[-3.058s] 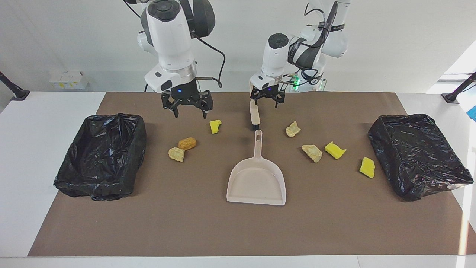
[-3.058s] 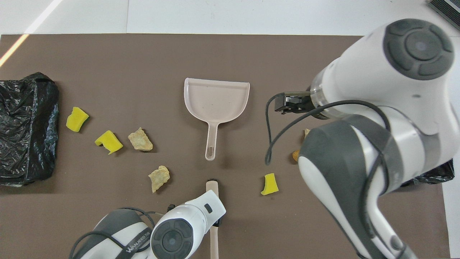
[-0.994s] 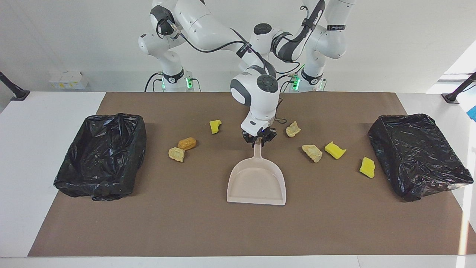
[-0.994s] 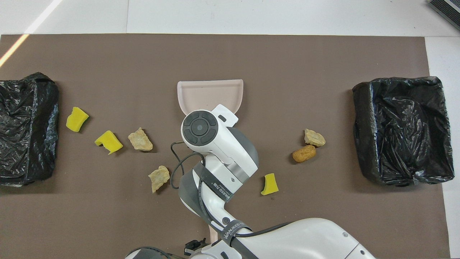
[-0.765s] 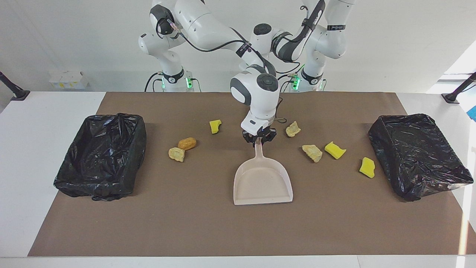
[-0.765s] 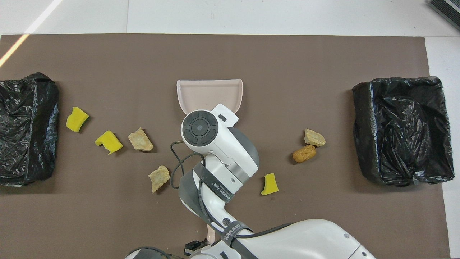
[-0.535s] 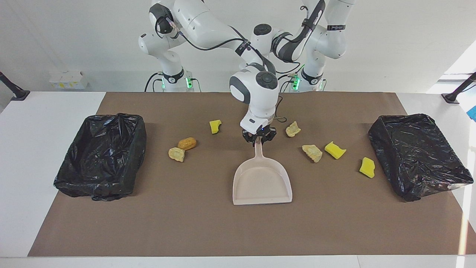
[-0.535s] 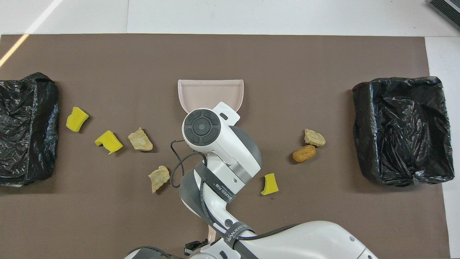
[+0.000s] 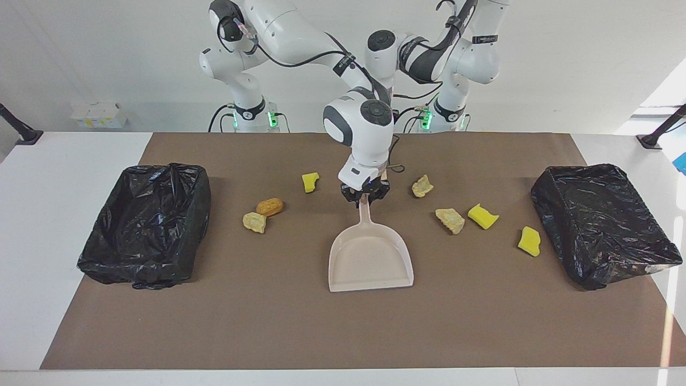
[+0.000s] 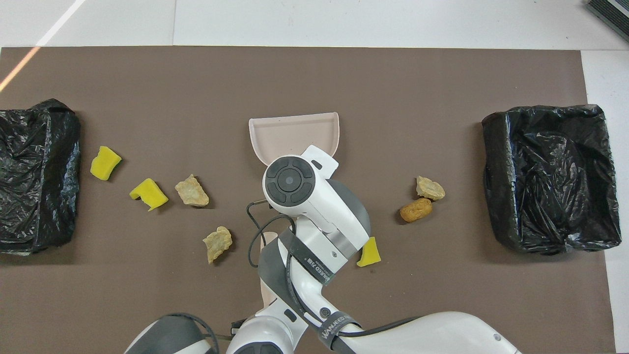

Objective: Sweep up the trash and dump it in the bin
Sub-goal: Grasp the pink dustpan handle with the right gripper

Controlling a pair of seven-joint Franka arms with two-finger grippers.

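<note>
Beige dustpan (image 9: 371,257), pinched at its handle by the right gripper (image 9: 366,196), has slid toward the right arm's end; left gripper (image 10: 240,325), largely hidden, seems pressed together; trash (image 9: 450,220) unswept.

The dustpan (image 9: 371,259) lies mid-table between two bins (image 9: 144,225) (image 9: 603,222), with trash (image 9: 450,220) scattered toward both ends.

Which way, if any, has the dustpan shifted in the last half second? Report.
Yes. The dustpan, held by the right pincer, has slid toward the orange-brown lump, at the right arm's end.
</note>
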